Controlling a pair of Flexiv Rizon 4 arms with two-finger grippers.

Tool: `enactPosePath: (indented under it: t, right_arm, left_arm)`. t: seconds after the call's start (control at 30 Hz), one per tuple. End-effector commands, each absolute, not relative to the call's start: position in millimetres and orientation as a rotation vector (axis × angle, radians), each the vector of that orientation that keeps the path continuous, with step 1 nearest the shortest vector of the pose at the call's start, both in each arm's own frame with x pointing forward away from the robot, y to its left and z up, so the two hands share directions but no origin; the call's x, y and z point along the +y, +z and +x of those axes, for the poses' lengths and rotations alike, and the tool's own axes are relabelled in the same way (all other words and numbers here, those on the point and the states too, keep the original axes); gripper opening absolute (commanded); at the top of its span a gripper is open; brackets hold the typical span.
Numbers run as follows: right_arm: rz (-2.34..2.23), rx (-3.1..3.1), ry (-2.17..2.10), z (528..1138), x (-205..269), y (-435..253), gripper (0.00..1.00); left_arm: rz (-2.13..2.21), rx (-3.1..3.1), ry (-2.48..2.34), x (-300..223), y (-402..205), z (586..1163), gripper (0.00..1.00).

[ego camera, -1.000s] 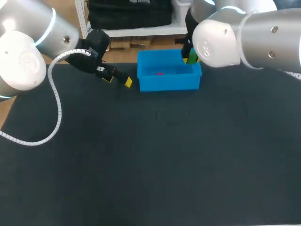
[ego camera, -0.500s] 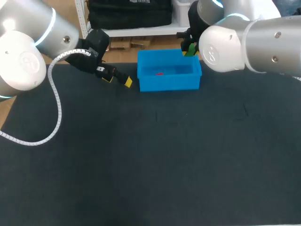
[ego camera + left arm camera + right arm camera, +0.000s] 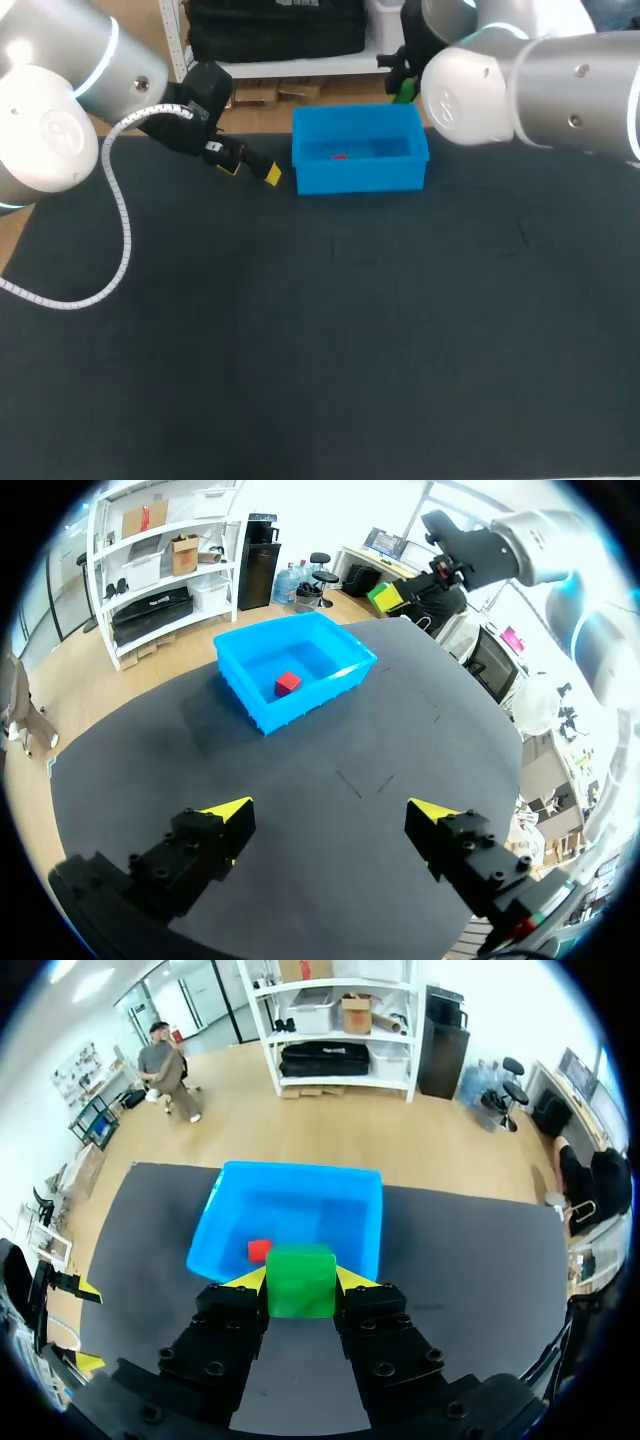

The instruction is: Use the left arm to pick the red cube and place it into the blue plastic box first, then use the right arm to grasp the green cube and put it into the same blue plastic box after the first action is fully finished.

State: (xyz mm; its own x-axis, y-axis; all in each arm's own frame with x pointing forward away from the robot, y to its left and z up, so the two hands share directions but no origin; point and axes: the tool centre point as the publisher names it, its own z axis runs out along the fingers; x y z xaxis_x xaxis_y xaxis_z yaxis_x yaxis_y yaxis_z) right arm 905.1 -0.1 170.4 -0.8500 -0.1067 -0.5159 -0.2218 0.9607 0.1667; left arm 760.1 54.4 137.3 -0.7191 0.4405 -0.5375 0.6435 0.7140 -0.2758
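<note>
The red cube (image 3: 339, 156) (image 3: 288, 682) (image 3: 260, 1250) lies inside the blue plastic box (image 3: 360, 180) (image 3: 300, 708) (image 3: 320, 1205) at the table's far edge. My right gripper (image 3: 301, 1285) is shut on the green cube (image 3: 301, 1278) (image 3: 405, 91) (image 3: 383, 595), held in the air by the box's far right corner; in the head view the arm hides most of it. My left gripper (image 3: 252, 168) (image 3: 330, 812) hangs open and holds nothing, just left of the box.
The dark table mat (image 3: 330, 330) stretches bare in front of the box. A white coiled cable (image 3: 122, 230) from my left arm droops onto the mat at the left.
My right gripper has carried the green cube upward, from the box's right rim to above its far right corner. The left arm and the red cube have kept still.
</note>
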Motion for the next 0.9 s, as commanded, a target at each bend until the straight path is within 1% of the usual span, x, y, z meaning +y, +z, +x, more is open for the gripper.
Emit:
enactPosePath:
  t: [0.03,0.57,0.9]
  right_arm:
    - [-0.242,2.594,0.303,921.8,2.8,169.4,0.0]
    - [-0.262,2.567,0.288,957.9,6.4,167.7,0.0]
    - [-0.261,2.57,0.309,962.3,6.2,152.2,0.0]
  left_arm:
    - [0.834,2.476,-0.634,55.4,136.8,759.4,1.0]
    - [0.834,2.476,-0.634,55.4,136.8,759.4,1.0]
    - [0.834,2.476,-0.634,55.4,136.8,759.4,1.0]
